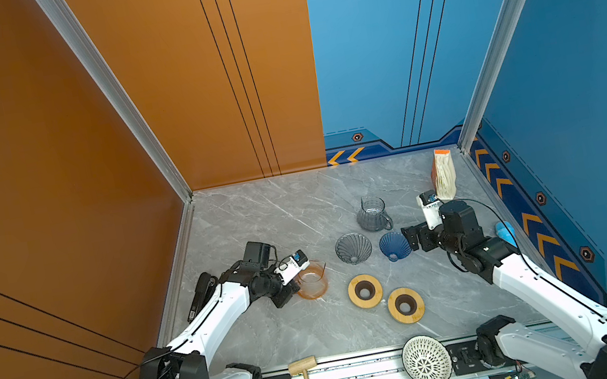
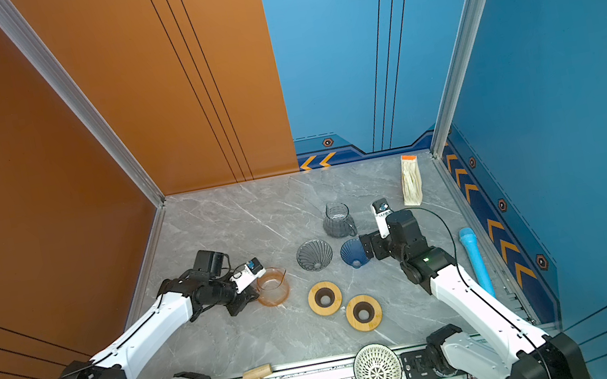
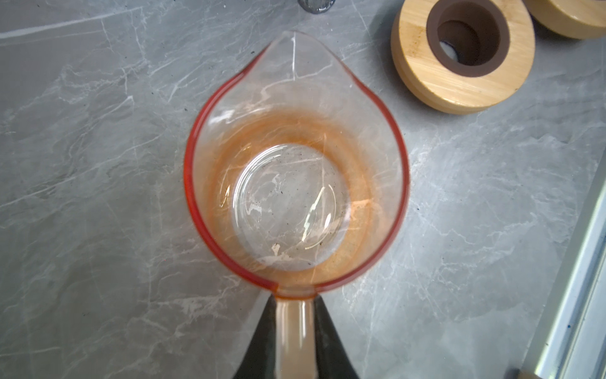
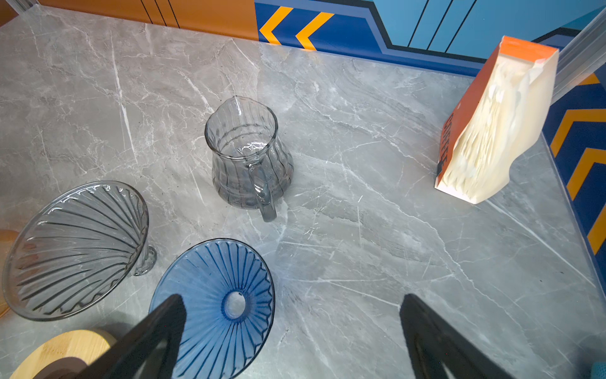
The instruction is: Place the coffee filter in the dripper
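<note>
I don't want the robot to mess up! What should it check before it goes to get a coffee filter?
1. Right gripper open: ok.
2. Filters: not ok, none held, all in the pack at the back.
3. Way to pack: ok, only bare table between, it seems.
4. Blue dripper upright: ok, wide mouth up.
5. Left gripper free: not ok, shut on the orange pitcher's handle.

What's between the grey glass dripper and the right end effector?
The blue dripper, seen in both top views, right in front of the open right end effector.
</note>
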Controlling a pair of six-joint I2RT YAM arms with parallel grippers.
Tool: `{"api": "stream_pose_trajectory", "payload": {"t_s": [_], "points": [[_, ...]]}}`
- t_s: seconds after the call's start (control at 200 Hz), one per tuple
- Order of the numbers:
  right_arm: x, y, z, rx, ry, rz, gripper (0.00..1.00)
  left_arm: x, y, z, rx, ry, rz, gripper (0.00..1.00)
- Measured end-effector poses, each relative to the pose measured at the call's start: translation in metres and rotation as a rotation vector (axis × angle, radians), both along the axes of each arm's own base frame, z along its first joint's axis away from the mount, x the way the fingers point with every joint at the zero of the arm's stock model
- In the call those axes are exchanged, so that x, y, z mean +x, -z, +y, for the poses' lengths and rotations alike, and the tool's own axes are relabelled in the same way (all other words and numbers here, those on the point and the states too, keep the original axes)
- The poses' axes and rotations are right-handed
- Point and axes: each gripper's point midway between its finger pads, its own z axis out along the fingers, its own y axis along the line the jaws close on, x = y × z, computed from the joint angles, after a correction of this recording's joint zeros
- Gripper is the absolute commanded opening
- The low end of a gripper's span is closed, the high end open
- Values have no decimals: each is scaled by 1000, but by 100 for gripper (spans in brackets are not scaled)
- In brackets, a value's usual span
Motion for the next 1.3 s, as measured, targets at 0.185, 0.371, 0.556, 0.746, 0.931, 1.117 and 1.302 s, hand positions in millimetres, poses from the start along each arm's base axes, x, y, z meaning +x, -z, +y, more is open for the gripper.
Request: {"api": "stream_pose_trajectory", "payload": {"t_s": [0.185,0.371,0.556,0.746,0.931,1.117,1.302], "points": [[0,-2,1,0,-3,7,100,-3,4,2,1,-13,17,26],[-1,-13,1,1,-6,15,100,-2,5,4,-2,-32,24,36],[-7,-18,3,19,-10,59,100,4,-3,5,-21,-60,-8,52],[-12,-32,3,64,5,113,100,22,-32,8,-73,-109,-148,60],[-20,-40,0,130,33,174,100,35,-59,9,-131,-157,-259,65],[-37,-35,0,180,62,274,98,37,-77,5,-200,-180,-290,74],[-61,-19,-1,211,90,398,93,34,-95,-1,-263,-177,-304,99]]}}
